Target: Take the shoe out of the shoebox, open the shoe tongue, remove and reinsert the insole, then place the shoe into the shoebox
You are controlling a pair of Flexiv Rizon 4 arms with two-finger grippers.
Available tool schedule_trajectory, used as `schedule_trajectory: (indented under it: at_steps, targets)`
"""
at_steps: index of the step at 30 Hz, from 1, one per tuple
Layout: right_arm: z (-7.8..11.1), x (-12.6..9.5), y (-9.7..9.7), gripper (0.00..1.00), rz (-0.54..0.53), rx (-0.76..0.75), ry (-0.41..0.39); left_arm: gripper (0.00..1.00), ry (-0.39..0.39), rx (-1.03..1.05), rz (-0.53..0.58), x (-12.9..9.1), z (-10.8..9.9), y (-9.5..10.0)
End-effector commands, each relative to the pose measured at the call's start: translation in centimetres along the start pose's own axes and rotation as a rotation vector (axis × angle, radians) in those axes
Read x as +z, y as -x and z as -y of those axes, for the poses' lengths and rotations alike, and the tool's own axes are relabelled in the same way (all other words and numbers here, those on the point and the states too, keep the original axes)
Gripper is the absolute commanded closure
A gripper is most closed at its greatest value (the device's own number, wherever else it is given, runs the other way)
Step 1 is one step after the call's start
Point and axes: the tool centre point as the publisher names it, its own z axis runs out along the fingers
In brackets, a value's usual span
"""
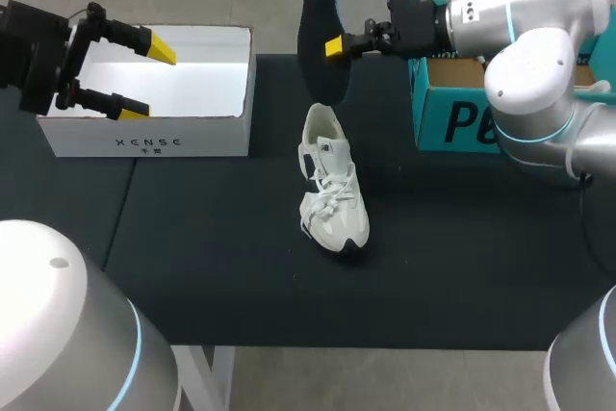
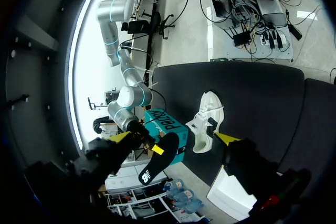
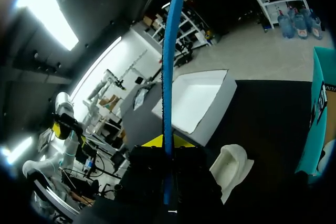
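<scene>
A white lace-up shoe (image 1: 332,185) stands on the black table, clear of both grippers, and also shows as the shoe (image 2: 206,121) and the shoe (image 3: 230,169). My right gripper (image 1: 337,45) is shut on the black insole (image 1: 316,26), holding it upright in the air above and behind the shoe. In the right wrist view the insole (image 3: 167,77) is seen edge-on, blue, rising from between the fingers of that gripper (image 3: 167,148). My left gripper (image 1: 144,76) hangs open over the white shoebox (image 1: 144,137), holding nothing. From the left gripper (image 2: 174,138) the insole (image 2: 157,160) shows ahead.
A teal cardboard box (image 1: 452,117) stands at the back right of the table, beside my right arm; it is the teal box (image 2: 167,124) and teal box (image 3: 320,103) in the wrist views. The open shoebox (image 3: 197,98) sits at the back left.
</scene>
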Motion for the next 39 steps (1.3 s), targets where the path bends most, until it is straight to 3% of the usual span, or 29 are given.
schedule_trajectory:
  at_steps: [1,6,12,16,27,39]
  targets:
    - [0.9,0.8,0.7,1.0,-0.014,-0.037,0.062,0.0,-0.002,0.001,-0.003,0.0,-0.1,0.0]
    - [0.9,1.5,1.9,1.0,-0.063,-0.061,0.104,0.0,-0.002,0.001,-0.003,0.0,-0.1,0.0]
    - [1.0,2.7,2.6,1.0,-0.097,-0.1,0.074,0.0,-0.002,0.001,-0.003,0.0,-0.1,0.0]
    - [1.5,3.5,4.0,1.0,-0.12,-0.095,0.072,0.0,-0.002,0.001,-0.003,0.0,-0.1,0.0]
    - [2.6,4.5,7.1,1.0,-0.131,-0.064,0.07,0.0,-0.002,0.001,-0.003,0.0,-0.1,0.0]
    - [3.7,5.6,9.0,1.0,-0.124,-0.07,0.029,0.0,-0.002,0.001,-0.003,0.0,-0.1,0.0]
